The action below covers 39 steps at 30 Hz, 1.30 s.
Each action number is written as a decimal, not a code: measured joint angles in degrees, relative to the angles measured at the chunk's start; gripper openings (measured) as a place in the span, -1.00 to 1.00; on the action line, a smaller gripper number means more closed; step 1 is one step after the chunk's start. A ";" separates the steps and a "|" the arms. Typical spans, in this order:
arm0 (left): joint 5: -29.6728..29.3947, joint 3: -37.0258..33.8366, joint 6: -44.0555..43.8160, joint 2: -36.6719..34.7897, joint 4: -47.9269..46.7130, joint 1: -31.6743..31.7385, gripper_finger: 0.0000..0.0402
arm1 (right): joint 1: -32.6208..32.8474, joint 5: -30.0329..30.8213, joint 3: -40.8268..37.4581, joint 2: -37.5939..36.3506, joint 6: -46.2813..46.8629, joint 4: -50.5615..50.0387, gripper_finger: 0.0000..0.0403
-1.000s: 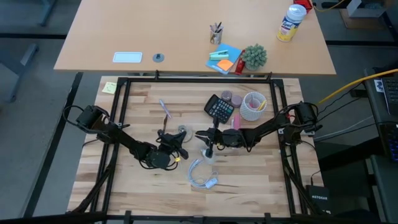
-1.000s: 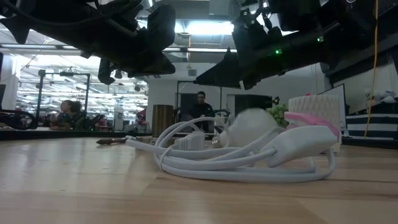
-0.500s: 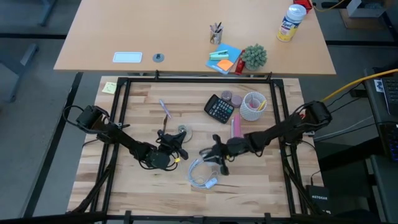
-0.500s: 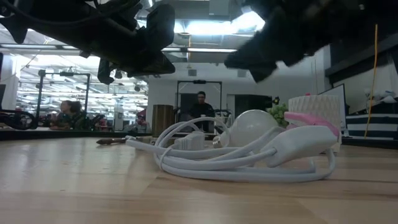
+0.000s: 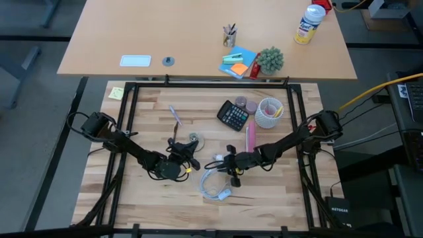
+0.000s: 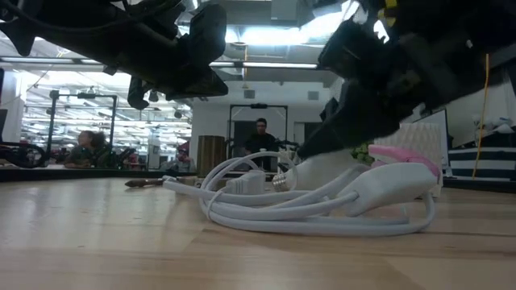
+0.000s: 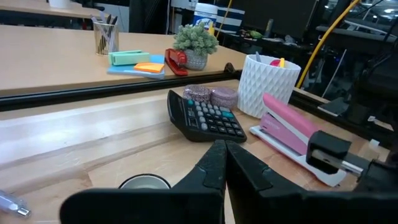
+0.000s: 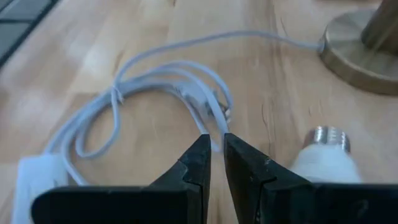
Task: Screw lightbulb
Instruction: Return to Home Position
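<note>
The butcher-block worktop (image 5: 152, 106) carries everything here, and both dark arms reach in towards its middle. The left gripper (image 7: 221, 149) hangs just left of centre, fingers pressed together with nothing between them, a greyish disc (image 5: 193, 139) right under its nose. The right gripper (image 8: 216, 138) is in from the right edge, low over the middle of the worktop, jaws drawn to a thin slit and gripping nothing.

Below it, towards the front edge, the white cord (image 5: 206, 185) sprawls in loose loops, its switch (image 6: 395, 181) lying at the end nearest the low camera. Up towards the back edge sits the black calculator (image 7: 208, 118), propped at a tilt, with the white ribbed cup (image 7: 267, 84) to its right and the pink stapler (image 7: 292, 127) just in front of that cup.

The gold lamp base (image 8: 354, 53) stands flat on the wood ahead of the right gripper. And the lightbulb (image 8: 324, 163): on its side on the worktop, just beside the right gripper's fingers, silvery screw base pointing towards the lamp base, free of both grippers.
</note>
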 joint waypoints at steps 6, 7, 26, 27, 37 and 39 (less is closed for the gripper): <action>0.35 0.00 -0.01 0.00 0.00 0.00 -1.00 | 0.00 1.60 -0.01 -0.03 -0.14 -1.16 -0.75; 0.46 0.00 -0.01 0.00 0.00 0.00 -1.00 | 0.00 2.01 -0.01 -0.03 -0.16 -1.26 -0.75; 0.44 0.04 41.40 -20.71 14.76 -6.05 -1.00 | 0.09 9.40 4.56 -26.35 -15.24 -8.05 -0.75; 0.44 0.04 45.54 -23.46 14.50 -7.06 -1.00 | 0.09 10.51 5.30 -29.67 -16.37 -10.72 -0.75; 0.39 0.07 58.43 -42.83 13.46 -13.64 -1.00 | 0.09 16.46 7.73 -56.63 -19.64 -24.33 -0.75; 0.42 0.07 63.67 -45.17 12.69 -13.65 -1.00 | 0.09 16.52 7.79 -60.27 -19.39 -25.61 -0.75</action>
